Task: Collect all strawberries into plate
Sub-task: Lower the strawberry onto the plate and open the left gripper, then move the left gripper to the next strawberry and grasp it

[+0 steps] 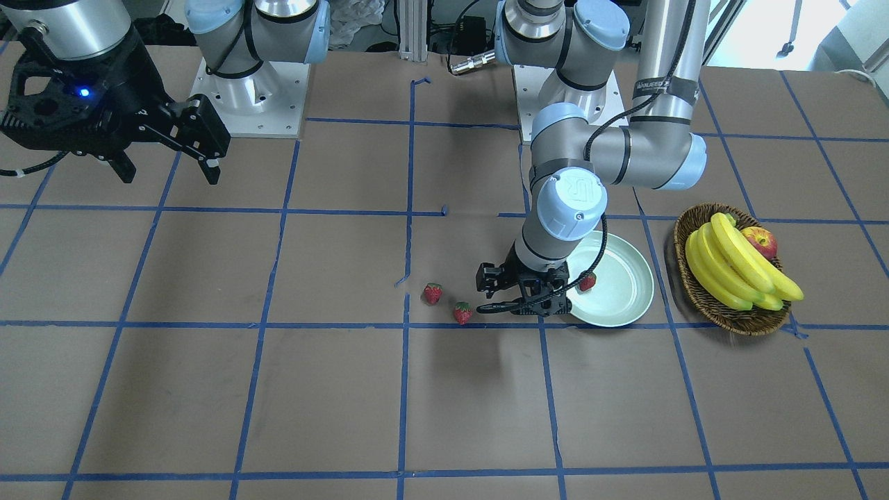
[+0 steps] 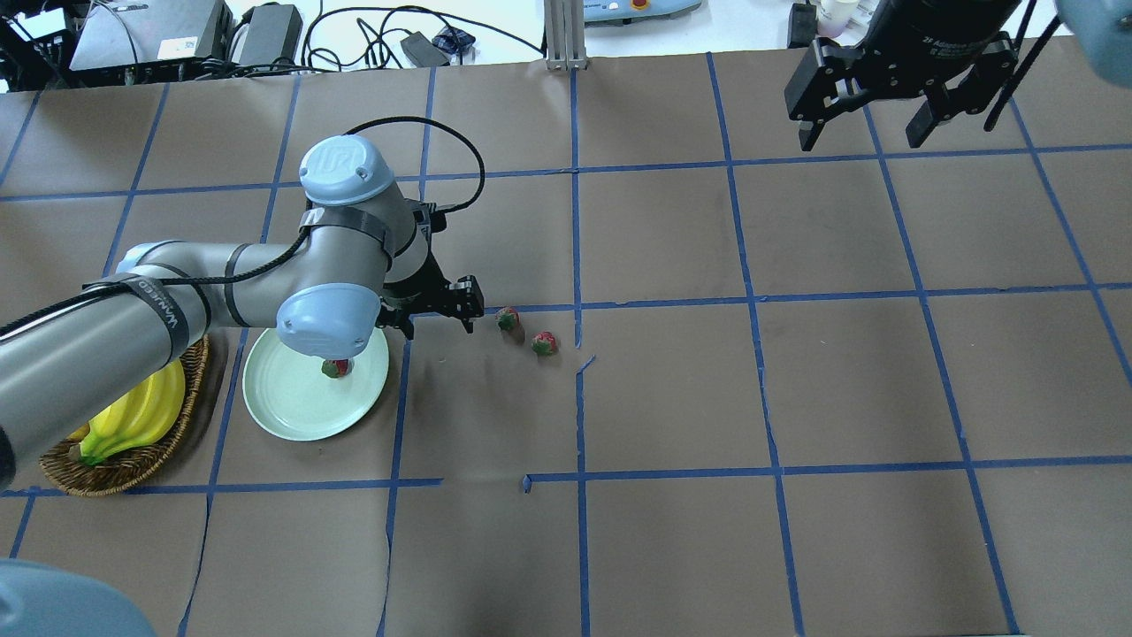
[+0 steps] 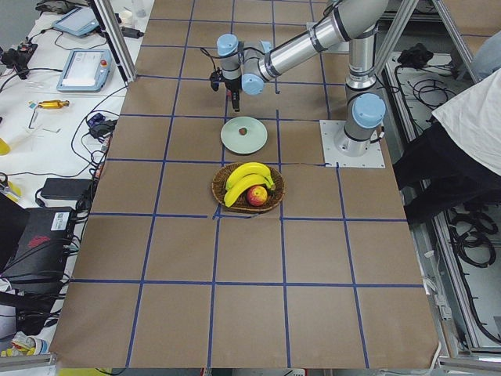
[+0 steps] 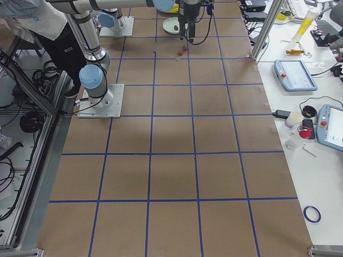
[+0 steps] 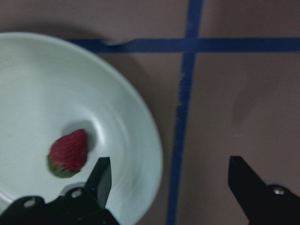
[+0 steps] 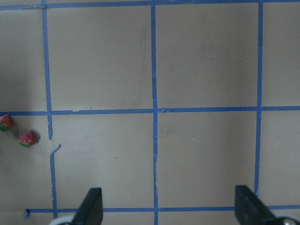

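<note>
The pale mint-green plate (image 1: 620, 305) (image 2: 292, 409) (image 5: 37, 93) holds one strawberry (image 1: 587, 281) (image 2: 335, 367) (image 5: 68, 153). Two more strawberries (image 1: 433, 293) (image 1: 462, 312) lie on the brown table beside it; they also show in the overhead view (image 2: 508, 318) (image 2: 544, 342) and the right wrist view (image 6: 5, 122) (image 6: 27, 138). My left gripper (image 1: 517, 292) (image 2: 439, 310) (image 5: 171, 180) is open and empty, low over the plate's rim on the side toward the two strawberries. My right gripper (image 1: 170, 163) (image 2: 862, 133) (image 6: 168, 206) is open and empty, high and far away.
An oval wicker basket (image 1: 701, 298) (image 2: 115, 473) with bananas (image 1: 736, 267) and a red-yellow apple (image 1: 760, 242) stands close to the plate on the side away from the loose strawberries. Blue tape lines grid the table.
</note>
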